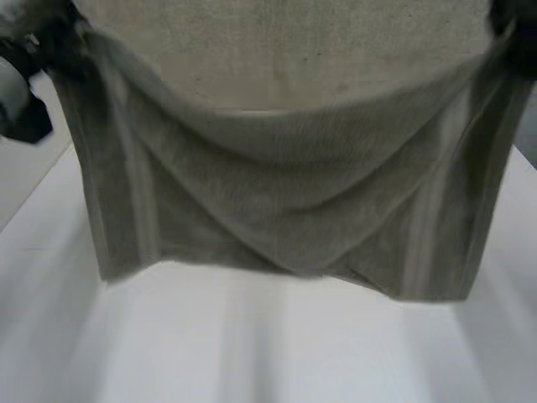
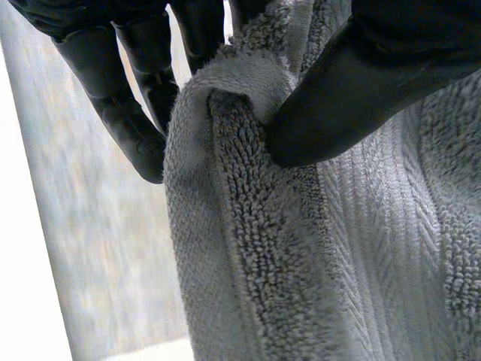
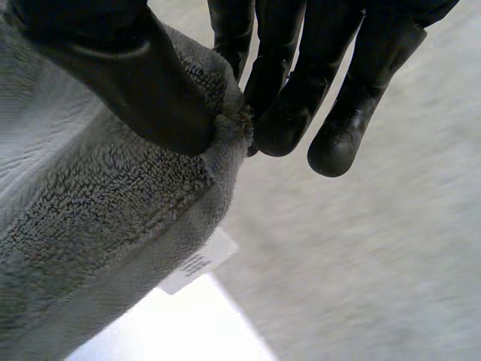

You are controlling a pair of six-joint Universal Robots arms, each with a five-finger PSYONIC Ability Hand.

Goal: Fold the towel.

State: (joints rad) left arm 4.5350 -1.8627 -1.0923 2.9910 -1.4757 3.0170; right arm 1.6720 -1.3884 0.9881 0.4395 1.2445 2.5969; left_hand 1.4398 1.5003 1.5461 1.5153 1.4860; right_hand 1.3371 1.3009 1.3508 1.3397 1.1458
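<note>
A grey terry towel (image 1: 277, 201) hangs in the air above the white table (image 1: 277, 344), stretched between both hands and sagging in the middle. Its lower edge dangles just above the table. My left hand (image 1: 63, 38) holds one upper corner of the towel (image 2: 248, 248): the thumb (image 2: 361, 98) pinches the hem against the fingers (image 2: 113, 98). My right hand (image 1: 512, 29) holds the other upper corner of the towel (image 3: 98, 226), the thumb (image 3: 143, 83) pressing the corner against the fingers (image 3: 285, 98). A white label (image 3: 199, 263) hangs from that corner.
The table's left edge (image 1: 38, 189) runs diagonally, with a pale wall beyond it. Part of the left arm (image 1: 17, 92) is at the side. Bare table lies in front of the towel's lower edge.
</note>
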